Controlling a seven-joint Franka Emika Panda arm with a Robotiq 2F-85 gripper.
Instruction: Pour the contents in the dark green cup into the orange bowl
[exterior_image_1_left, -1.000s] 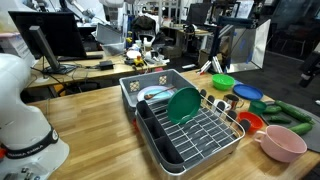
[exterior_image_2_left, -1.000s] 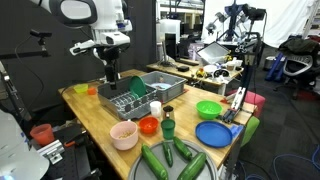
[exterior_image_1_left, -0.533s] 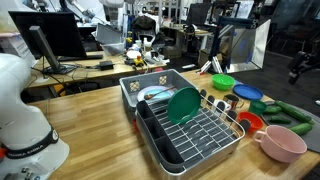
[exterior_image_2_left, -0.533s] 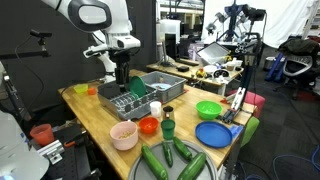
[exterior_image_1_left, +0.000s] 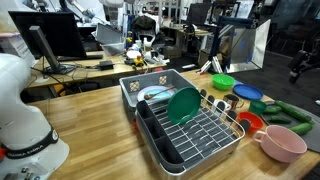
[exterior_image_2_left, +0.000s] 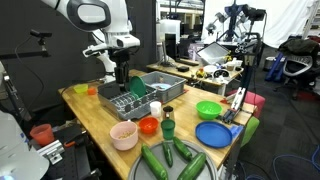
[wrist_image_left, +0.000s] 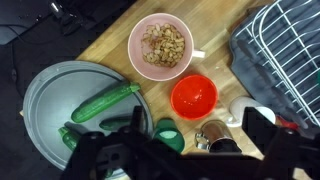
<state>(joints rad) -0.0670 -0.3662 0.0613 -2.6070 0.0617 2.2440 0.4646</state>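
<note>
The dark green cup (wrist_image_left: 168, 135) stands upright on the wooden table, next to a small metal cup (wrist_image_left: 212, 135). Just beyond it sits the orange bowl (wrist_image_left: 194, 96), which looks empty. In an exterior view the cup (exterior_image_2_left: 168, 127) stands right beside the bowl (exterior_image_2_left: 149, 126) near the table's front. My gripper (exterior_image_2_left: 122, 78) hangs open high over the pink bowl. In the wrist view its dark fingers (wrist_image_left: 265, 130) frame the cup from far above, holding nothing. In an exterior view the orange bowl (exterior_image_1_left: 250, 122) shows past the rack.
A pink bowl (wrist_image_left: 165, 45) holds nuts. Cucumbers (wrist_image_left: 105, 102) lie on a grey plate (wrist_image_left: 45, 105). A teal plate (exterior_image_1_left: 183, 105) stands in the rack. A lime bowl (exterior_image_2_left: 208, 110) and a blue plate (exterior_image_2_left: 214, 133) sit nearby. A red cup (exterior_image_2_left: 41, 133) stands off the table.
Over the last second the arm shifted slightly sideways, then stayed still for the last half second. The gripper stayed open.
</note>
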